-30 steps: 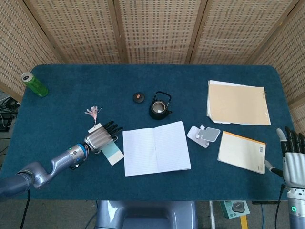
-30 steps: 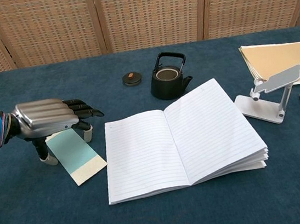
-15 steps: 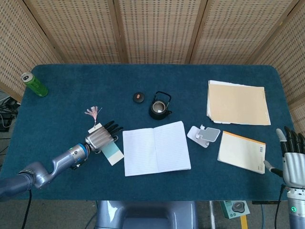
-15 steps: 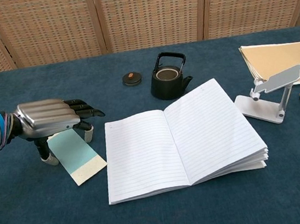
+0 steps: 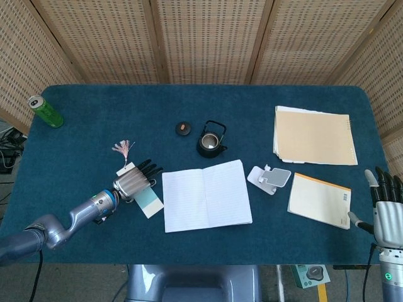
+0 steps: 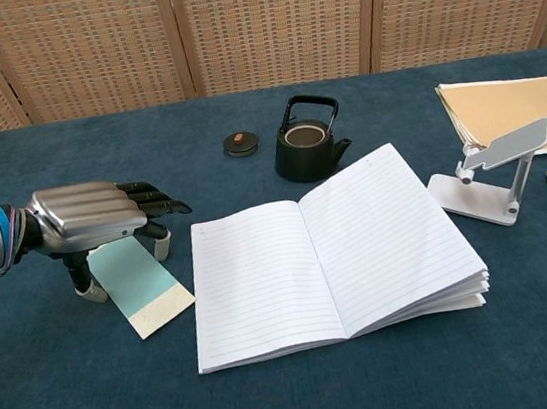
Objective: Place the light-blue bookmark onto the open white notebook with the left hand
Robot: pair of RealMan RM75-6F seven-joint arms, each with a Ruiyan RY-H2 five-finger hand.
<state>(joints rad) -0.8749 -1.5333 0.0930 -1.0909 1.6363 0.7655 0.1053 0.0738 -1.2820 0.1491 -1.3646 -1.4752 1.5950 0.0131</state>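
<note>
Light-blue bookmark (image 6: 141, 284) lies flat on the worktop (image 6: 279, 395), just left of the open white notebook (image 6: 331, 257); not yet lifted. Left hand (image 6: 88, 214) hovers over its far end, fingers spread, thumb down beside it, gripping nothing. Pickup and placing remain.

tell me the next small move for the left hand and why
Probably close the fingers on the light-blue bookmark to get a grip. The left hand is above the bookmark's far end with fingers extended and fingertips down at its edges, while the bookmark lies flat on the table, left of the open white notebook. It must be held before moving to the page.
</note>
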